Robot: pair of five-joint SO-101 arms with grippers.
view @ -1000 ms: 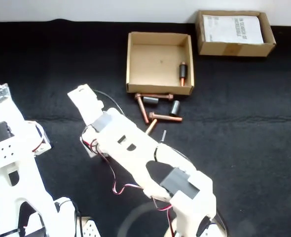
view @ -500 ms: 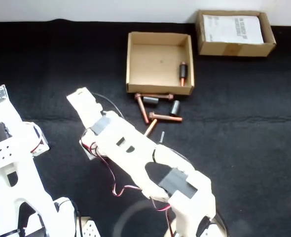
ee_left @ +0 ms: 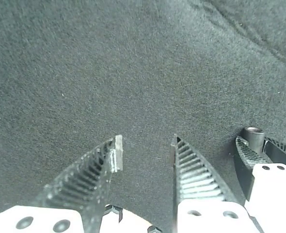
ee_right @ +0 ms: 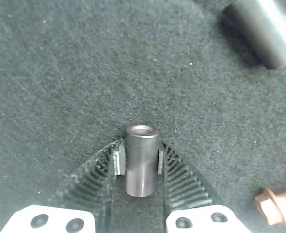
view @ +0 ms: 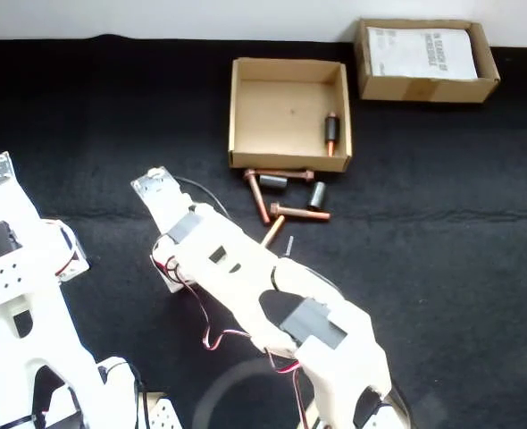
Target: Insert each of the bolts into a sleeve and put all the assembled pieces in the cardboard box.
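While right gripper (ee_right: pixel 138 156) is pinching: its jaws are holding one sleeve (ee_right: pixel 141 145) on small pads, so it could be pivoting when a bolt (ee_right: pixel 274 206) pushes in.
Left gripper (ee_left: pixel 146 141): hanging half-open over bare cloth (ee_left: pixel 85 58), gripping nothing.
Bolts (view: pixel 299 212): lying crossed beside the cardboard box (view: pixel 288 64); a careless sweep could be scattering them.

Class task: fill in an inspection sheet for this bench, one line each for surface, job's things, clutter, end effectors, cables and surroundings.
Surface: black mat over the table.
Job's things: cardboard box holds one assembled piece; loose bolts and loose sleeves lie by its near wall.
Clutter: second box holding a printed sheet.
End effectors: left end effector open over bare mat; right end effector shut on the held sleeve.
Cables: wires hang from an arm.
Surroundings: pale strip beyond the mat.
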